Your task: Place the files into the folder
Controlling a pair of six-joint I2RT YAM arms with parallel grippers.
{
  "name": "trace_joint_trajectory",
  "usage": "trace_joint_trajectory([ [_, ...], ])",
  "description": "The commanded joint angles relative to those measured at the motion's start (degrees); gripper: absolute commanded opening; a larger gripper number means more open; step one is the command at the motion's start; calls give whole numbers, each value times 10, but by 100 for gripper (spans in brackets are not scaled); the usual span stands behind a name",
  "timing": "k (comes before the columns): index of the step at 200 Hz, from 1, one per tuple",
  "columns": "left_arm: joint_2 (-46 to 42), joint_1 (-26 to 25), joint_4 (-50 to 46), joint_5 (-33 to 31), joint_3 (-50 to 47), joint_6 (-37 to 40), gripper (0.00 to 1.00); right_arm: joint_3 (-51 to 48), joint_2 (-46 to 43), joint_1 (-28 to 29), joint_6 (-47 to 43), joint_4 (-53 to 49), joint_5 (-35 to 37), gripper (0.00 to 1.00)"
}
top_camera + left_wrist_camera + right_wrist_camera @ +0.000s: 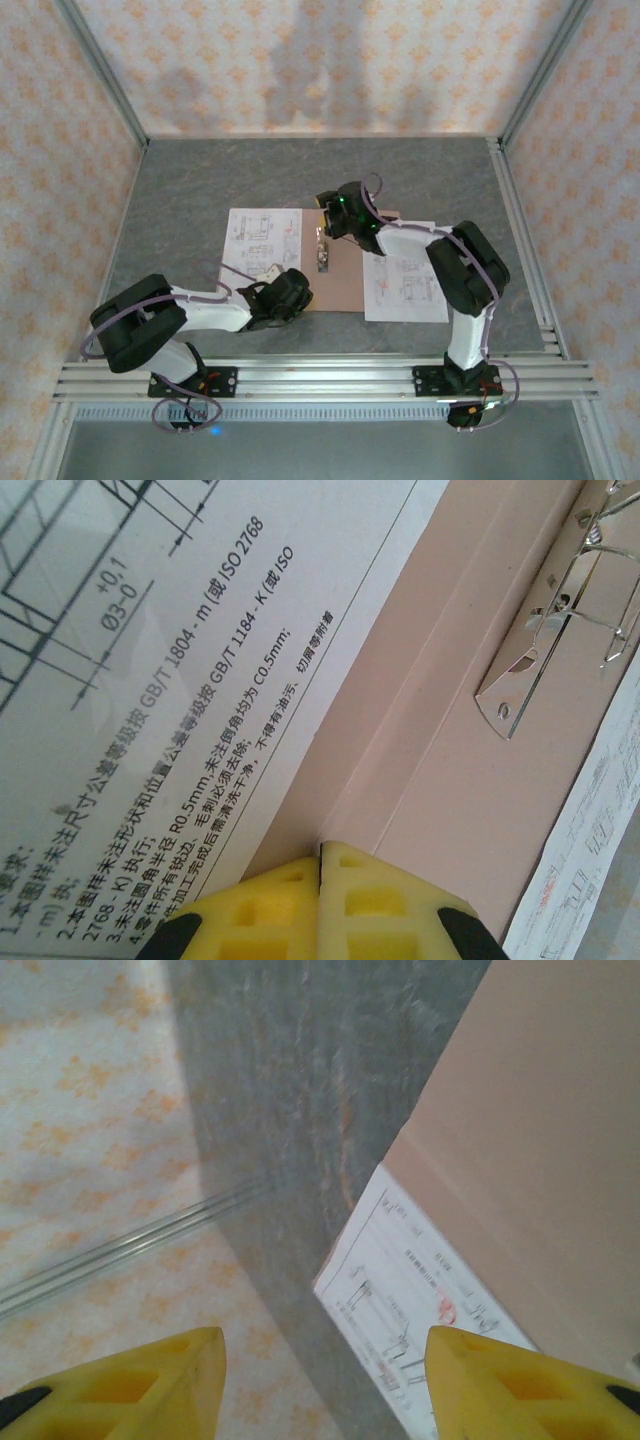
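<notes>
The salmon folder (340,275) lies open in the middle of the table, with a metal binder clip (322,250) along its fold. One printed sheet (262,242) lies at its left and another (405,285) overlaps its right half. My left gripper (298,292) is at the folder's near edge, by the fold. In the left wrist view the yellow fingertips (321,852) are pressed shut where a folder (440,760) edge runs in between them, beside the sheet (150,710). My right gripper (335,212) hovers open over the folder's far edge, its fingers (150,1380) wide apart above bare table, near a sheet corner (410,1300).
The shiny clip (545,630) sits on the folder's inner face, with the other sheet (590,880) beyond it. Patterned walls and metal frame posts (100,70) enclose the grey table (200,180). A rail (330,378) runs along the near edge.
</notes>
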Motion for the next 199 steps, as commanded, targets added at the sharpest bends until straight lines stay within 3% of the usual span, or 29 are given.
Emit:
trace_joint_trajectory([
  [1,-17,-7,-48,-28,5,-1,0,32,-22,-7,-61,-34,-6,55],
  [41,-36,-10,-67,-34,24,1,0,37,-141,-13,-189,-174,54,56],
  [110,-49,-34,-162,-39,130,55,0,-198,-358,-75,-288,-321,84,46],
  [135,-12,-36,-189,-34,159,78,0,-248,-374,-75,-326,-367,105,45],
  [199,70,-25,-163,-18,135,97,0,-263,-273,-73,-330,-282,32,42],
])
